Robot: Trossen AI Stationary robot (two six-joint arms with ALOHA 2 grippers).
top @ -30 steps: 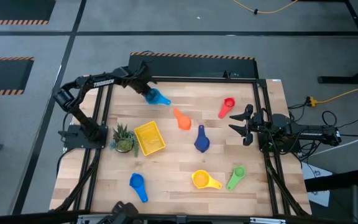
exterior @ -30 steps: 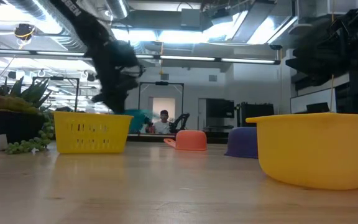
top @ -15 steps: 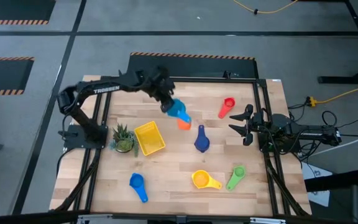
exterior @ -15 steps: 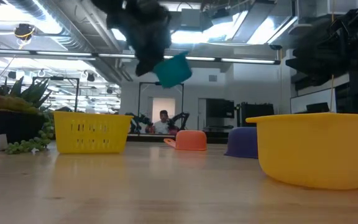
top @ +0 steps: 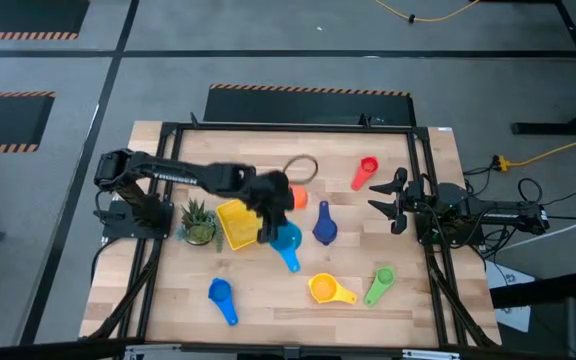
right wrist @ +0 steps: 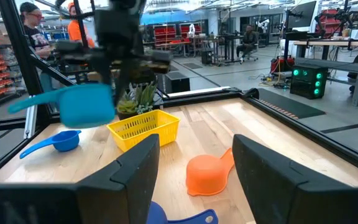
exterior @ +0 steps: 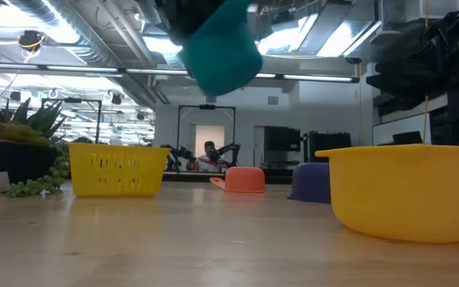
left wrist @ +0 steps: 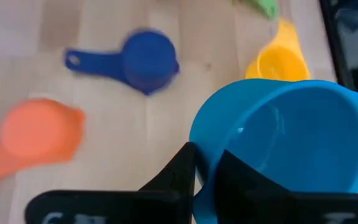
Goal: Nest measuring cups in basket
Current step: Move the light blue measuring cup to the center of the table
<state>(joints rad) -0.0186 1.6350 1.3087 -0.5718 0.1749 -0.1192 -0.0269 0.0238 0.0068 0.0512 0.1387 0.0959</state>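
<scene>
My left gripper [top: 274, 222] hangs over the middle of the table, just right of the yellow basket [top: 238, 222], shut on the light blue measuring cup [top: 287, 241]. The cup's handle [top: 291, 264] points toward the near edge. The other cups lie on the table: orange [top: 297, 198], dark blue [top: 324, 226], red [top: 366, 171], yellow [top: 326, 289], green [top: 380, 283] and blue [top: 220, 296]. My right gripper [top: 388, 200] waits open at the right edge. My left gripper pinches the light blue cup's wall at its rim [left wrist: 201, 158], one finger [left wrist: 244, 186] inside the bowl and one finger [left wrist: 174, 177] outside. It comes from above, pointing down. The cup [right wrist: 87, 106] is lifted clear, its handle [right wrist: 33, 102] sticking out level.
A small spiky green plant [top: 198, 222] stands left of the basket. A thin cable loop sticks out from my left arm above the table. A black frame [top: 288, 128] borders the table. People stand in the room beyond [right wrist: 30, 25].
My left gripper has carried the light blue cup from the far left of the table toward the near right, rising well above the table, passing over the orange cup and arriving beside the basket's right side. The cup's handle has swung toward the near edge.
</scene>
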